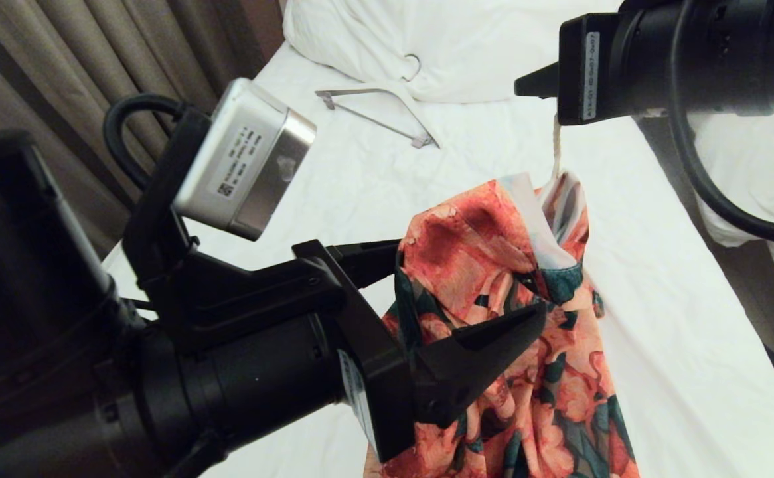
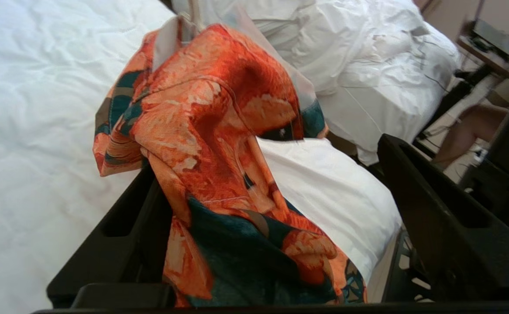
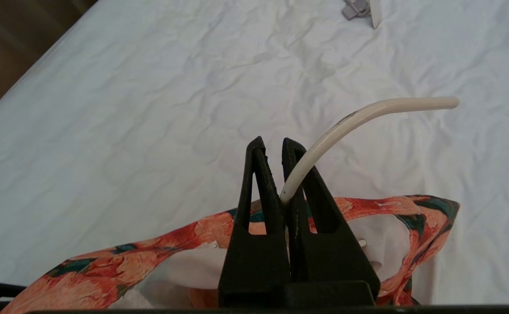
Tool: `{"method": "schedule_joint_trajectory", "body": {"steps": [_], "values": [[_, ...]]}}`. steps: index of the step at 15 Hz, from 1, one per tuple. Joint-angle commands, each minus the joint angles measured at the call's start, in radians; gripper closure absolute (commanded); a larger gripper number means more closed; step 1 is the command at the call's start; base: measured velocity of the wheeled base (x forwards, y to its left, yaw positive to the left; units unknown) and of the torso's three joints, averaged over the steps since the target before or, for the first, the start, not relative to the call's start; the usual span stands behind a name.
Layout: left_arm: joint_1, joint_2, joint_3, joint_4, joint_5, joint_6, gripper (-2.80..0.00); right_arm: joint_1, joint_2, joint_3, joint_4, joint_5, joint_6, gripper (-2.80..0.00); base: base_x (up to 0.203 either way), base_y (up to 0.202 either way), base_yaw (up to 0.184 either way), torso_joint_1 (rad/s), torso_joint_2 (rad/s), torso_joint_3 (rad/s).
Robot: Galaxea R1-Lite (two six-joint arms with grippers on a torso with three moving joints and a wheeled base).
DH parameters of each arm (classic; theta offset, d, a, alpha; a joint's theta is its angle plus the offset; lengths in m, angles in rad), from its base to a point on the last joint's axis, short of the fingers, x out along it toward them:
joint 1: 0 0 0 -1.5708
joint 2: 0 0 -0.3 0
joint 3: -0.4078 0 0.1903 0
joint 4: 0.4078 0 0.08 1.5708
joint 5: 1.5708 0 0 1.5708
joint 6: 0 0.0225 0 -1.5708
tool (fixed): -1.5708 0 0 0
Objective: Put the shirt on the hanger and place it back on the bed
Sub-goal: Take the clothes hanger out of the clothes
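Holding the hanger (image 3: 363,117) clenched in my right tool (image 3: 276,146), I keep my left tool (image 1: 466,282) released around the shirt (image 1: 493,265) above the bed (image 1: 659,318), beside beige curtains (image 1: 62,53).

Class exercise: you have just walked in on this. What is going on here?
The right gripper is shut on the thin cream-white hanger, holding it above the white-sheeted bed. The coral-flowered short-sleeved shirt hangs from it. The left gripper stands open around the shirt's upper folds. A thicker white hanger with a grey bar lies near the pillow.
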Motion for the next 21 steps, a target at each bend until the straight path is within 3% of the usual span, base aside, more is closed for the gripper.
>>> {"method": "schedule_joint_trajectory", "body": {"steps": [1,5,10,20,21], "values": [[-0.013,0.005,0.001,-0.005,0.011,0.0,-2.8,0.001,0.005,0.009,0.002,-0.001,0.0,0.0,0.0,0.0,0.0,0.0,0.0,0.0],[-0.025,0.005,0.004,0.01,0.013,0.003,-2.8,-0.035,0.009,0.01,-0.019,0.0,0.0,0.0,0.0,0.0,0.0,0.0,0.0,0.0],[0.017,-0.023,-0.044,0.17,0.014,0.022,-2.8,-0.105,0.006,0.008,-0.029,0.0,-0.01,0.0,0.0,0.0,0.0,0.0,0.0,0.0],[0.062,-0.148,-0.131,0.382,0.069,0.05,-2.8,-0.111,0.019,-0.015,-0.204,0.0,-0.103,0.0,0.0,0.0,0.0,0.0,0.0,0.0],[0.076,-0.16,-0.134,0.382,0.072,0.052,-0.47,-0.111,0.018,-0.021,-0.216,0.0,-0.103,0.0,0.0,0.0,0.0,0.0,0.0,0.0]]}}
